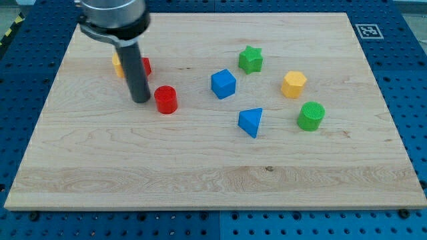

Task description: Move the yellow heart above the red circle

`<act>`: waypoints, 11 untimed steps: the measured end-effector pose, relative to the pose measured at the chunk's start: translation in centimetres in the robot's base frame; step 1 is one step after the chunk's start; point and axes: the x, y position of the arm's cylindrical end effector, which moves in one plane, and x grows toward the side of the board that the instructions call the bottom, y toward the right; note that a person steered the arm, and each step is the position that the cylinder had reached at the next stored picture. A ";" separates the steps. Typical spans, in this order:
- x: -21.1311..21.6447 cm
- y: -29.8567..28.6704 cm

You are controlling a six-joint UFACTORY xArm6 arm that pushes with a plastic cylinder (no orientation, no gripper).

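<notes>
The red circle point(165, 100) stands on the wooden board point(200, 167) at the left of centre. The yellow heart point(118, 65) is up and to its left, mostly hidden behind my rod. Only its left edge shows. A second red block point(145, 66) peeks out on the rod's right side, next to the yellow heart. Its shape cannot be made out. My tip point(141, 100) rests on the board just left of the red circle and below the yellow heart.
A blue cube point(223, 84) sits at the centre, a green star point(251, 59) above it to the right. A yellow hexagon point(293, 85), a green cylinder point(311, 116) and a blue triangle point(251, 122) lie at the right.
</notes>
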 end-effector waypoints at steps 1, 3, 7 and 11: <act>-2.1 -5.1; -6.3 -3.8; -11.1 -5.8; -11.0 2.9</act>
